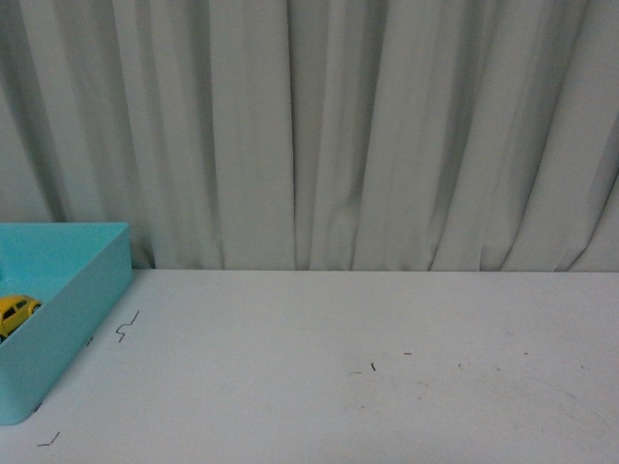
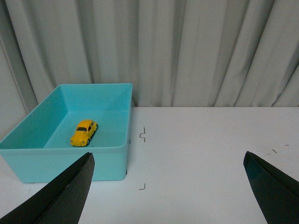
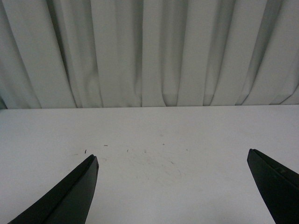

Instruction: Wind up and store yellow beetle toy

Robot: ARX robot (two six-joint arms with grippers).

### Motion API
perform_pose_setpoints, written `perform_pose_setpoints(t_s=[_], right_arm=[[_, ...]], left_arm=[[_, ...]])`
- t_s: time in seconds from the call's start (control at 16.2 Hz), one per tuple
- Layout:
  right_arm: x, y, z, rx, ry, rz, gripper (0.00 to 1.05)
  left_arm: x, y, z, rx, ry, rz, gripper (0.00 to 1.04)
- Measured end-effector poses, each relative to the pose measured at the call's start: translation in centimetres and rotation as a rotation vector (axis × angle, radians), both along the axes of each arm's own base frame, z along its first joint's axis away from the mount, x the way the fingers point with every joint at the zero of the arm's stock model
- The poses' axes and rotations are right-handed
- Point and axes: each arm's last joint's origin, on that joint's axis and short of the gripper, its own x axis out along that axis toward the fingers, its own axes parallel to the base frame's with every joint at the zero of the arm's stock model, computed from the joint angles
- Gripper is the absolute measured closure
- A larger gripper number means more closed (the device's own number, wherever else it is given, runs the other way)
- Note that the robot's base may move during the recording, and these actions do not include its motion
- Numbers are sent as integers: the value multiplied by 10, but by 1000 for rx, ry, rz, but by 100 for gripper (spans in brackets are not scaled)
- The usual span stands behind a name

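- One grey-white curtain [image 1: 319, 126] fills the upper half of the front view, hanging in vertical folds behind everything.
- Below it, the white table [image 1: 387, 387] spans the lower half, with a few small dark marks [image 1: 127, 328] at lower left.
- At the left edge of the front view sits a turquoise bin [image 1: 82, 319], cut off by the frame.
- The left gripper [image 2: 170, 186] shows in its wrist view as two dark fingers at the lower corners, jaws spread wide with nothing between them.
- The right gripper [image 3: 173, 186] shows the same way, jaws spread wide over bare table and holding nothing.
- The yellow beetle toy [image 2: 84, 132] rests on its wheels on the bin floor; the front view shows only part of it at the far left edge.
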Motion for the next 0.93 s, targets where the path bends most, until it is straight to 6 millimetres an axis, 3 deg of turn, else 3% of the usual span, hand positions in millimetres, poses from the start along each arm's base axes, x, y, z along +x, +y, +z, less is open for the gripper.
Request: perform_pose_setpoints(t_s=[0.93], right_arm=[[0,0,0,0,0,0,7]], left_arm=[[0,0,0,0,0,0,7]])
